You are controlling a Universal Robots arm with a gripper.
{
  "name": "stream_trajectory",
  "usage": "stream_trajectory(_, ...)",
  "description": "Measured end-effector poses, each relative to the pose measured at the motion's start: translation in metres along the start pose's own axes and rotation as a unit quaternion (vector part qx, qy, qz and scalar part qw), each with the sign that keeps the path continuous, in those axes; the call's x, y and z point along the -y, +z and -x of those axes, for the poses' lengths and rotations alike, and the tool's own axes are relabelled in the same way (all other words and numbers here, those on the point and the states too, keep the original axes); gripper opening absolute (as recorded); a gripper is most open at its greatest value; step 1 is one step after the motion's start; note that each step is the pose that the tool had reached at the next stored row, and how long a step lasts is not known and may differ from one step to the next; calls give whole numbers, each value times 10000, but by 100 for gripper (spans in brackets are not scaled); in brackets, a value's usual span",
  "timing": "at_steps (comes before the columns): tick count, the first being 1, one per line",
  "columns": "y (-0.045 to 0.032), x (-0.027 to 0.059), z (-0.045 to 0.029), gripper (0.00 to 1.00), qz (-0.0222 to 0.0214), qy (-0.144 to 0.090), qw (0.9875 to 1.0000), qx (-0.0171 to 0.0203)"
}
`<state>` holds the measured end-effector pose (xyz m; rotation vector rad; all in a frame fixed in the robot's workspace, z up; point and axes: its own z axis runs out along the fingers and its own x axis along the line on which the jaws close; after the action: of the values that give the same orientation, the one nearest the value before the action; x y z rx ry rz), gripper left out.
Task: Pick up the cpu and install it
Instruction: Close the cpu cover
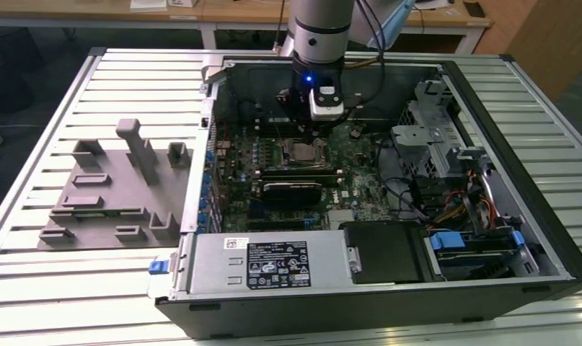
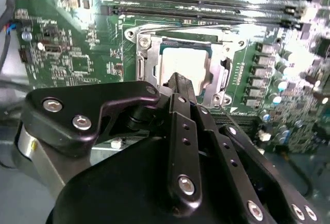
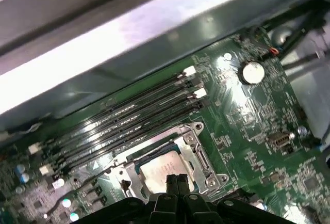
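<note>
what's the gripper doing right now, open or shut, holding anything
Gripper: shut, fingers pressed together, holding nothing. Its tips are right above the cpu, which lies in the socket; whether they touch it cannot be told.

1. In the exterior view a black label (image 1: 278,264) with white print and symbols sits on the silver power supply (image 1: 213,272). Its writing is too small to read.
2. A small white sticker (image 1: 236,243) near it on the same box is likewise unreadable.
3. Fine white markings dot the green motherboard (image 2: 67,53) (image 3: 247,131) in both wrist views. No letter or number can be made out.
</note>
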<state>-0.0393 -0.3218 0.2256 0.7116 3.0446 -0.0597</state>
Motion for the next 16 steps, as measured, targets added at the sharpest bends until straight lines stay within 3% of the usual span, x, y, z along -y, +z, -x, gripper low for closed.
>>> stream_trajectory(5,3,0,0,11,12,-543,9985,19)
stream_trajectory(9,4,0,0,11,21,-902,9959,31)
stream_trajectory(11,5,0,0,11,25,-1090,9940,37)
stream_trajectory(12,6,0,0,11,29,-1268,9919,43)
stream_trajectory(16,9,0,0,11,37,-1628,9866,55)
